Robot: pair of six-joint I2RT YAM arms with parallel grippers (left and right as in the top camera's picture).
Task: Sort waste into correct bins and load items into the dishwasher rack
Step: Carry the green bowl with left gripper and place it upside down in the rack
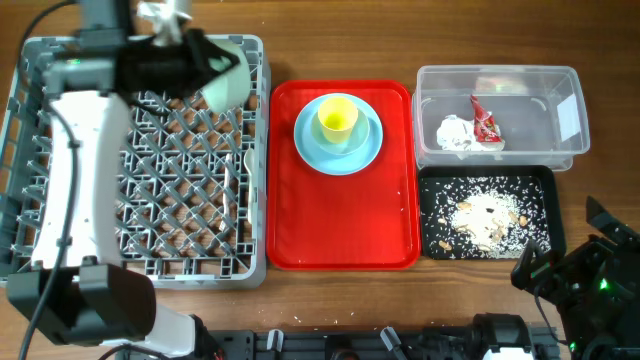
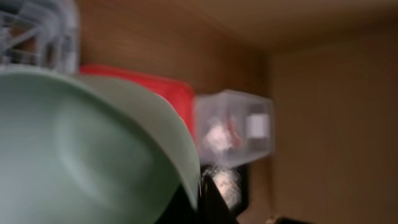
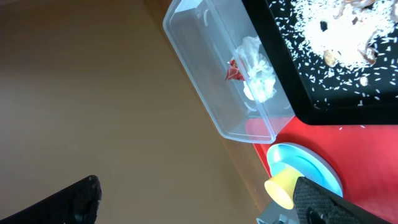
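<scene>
Left jaws clenched on the rim of the mint-green bowl [image 1: 228, 82], held aloft over the far right corner of the dishwasher rack [image 1: 190, 215]. The bowl is tilted and not yet down among the pegs. Left wrist view is blurred, the bowl filling its lower left part.

Step in hand, by my reading: loading this bowl into the rack. Next move calls for lowering it between pegs, clear of the lattice wall, then letting go.

Red tray [image 1: 340, 220] sits mid-desk, carrying the pale blue plate [image 1: 312, 145] with the yellow cup [image 1: 337, 118] on top; both await loading.

Clear tub [image 1: 540, 85] holds the crumpled napkins [image 1: 455, 133] and red-and-white wrapper [image 1: 486, 122]. Black tray [image 1: 545, 200], just in front of it, holds the food scraps [image 1: 485, 215]. Waste looks sorted.

Right jaws spread wide, grasping nothing, parked at the near right corner of the desk [image 1: 330, 40].
</scene>
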